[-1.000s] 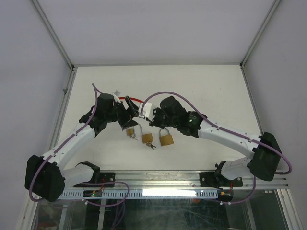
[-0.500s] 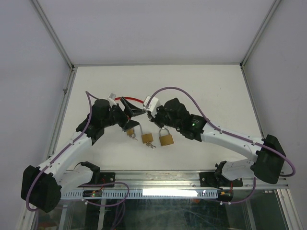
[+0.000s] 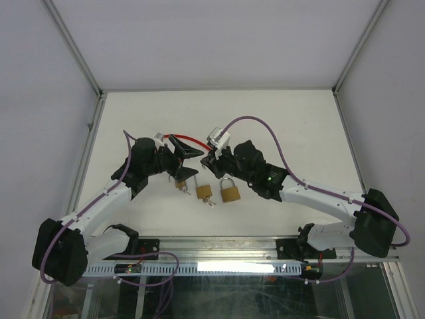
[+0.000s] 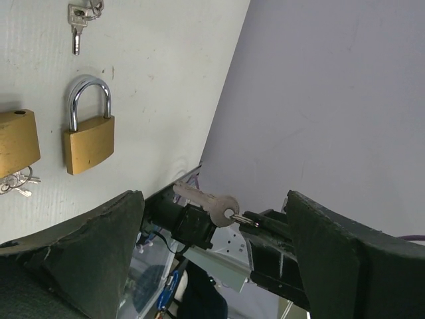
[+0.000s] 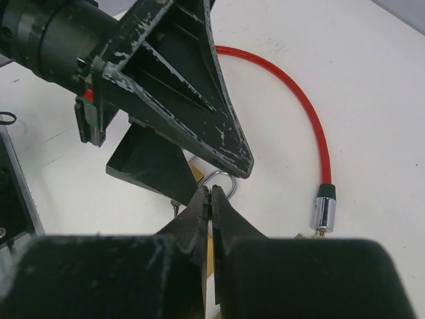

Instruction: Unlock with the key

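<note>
Both end effectors have stayed about where they were above the bench (image 3: 285, 119), and the left jaws have spread slightly wider. Now the left end effector (image 4: 213, 194) stands wide open and holds nothing; its 2 fingers frame the key (image 4: 207, 203). The right end effector (image 5: 211, 203) is pinched closed, gripping the key by its ring end, raised off the bench just beyond the middle padlock. 2 more brass padlocks lie on either side of the middle padlock. A red cable (image 3: 186, 137) curves farther beyond it.
</note>
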You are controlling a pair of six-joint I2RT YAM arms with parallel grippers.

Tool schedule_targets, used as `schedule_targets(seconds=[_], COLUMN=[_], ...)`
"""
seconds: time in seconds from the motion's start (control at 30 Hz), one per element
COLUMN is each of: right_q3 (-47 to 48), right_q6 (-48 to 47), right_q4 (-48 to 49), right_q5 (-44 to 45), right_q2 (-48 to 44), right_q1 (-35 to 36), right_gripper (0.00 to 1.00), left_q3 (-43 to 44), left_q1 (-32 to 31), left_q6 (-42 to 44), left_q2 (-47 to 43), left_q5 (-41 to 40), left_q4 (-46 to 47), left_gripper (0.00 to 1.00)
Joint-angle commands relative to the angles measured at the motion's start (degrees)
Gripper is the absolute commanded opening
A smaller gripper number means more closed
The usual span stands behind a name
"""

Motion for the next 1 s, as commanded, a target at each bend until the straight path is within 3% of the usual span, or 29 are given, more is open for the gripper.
schedule_targets(seconds=[0.0,0.73,0.97], right_q3=[2.0,2.6,0.7], right_q6=[-1.2,1.6,2.7], right_q4=[4.7,12.1,11.1], right_q5=[-2.2,-4.6,-5.1], right_q2=[-0.1,3.1,2.0], right_q1=[0.3,0.9,1.3], right_gripper=[0.0,0.0,0.0], left_q3=[0.5,0.8,0.7], left_q1=[0.3,0.3,0.3], left_q6=[-1.7,-2.8,-2.6], left_q2=[0.4,3.2,0.9], left_q5=[3.0,5.1,2.5], left_q4=[4.0,5.1,5.9], left_gripper=[0.9,0.85,0.74])
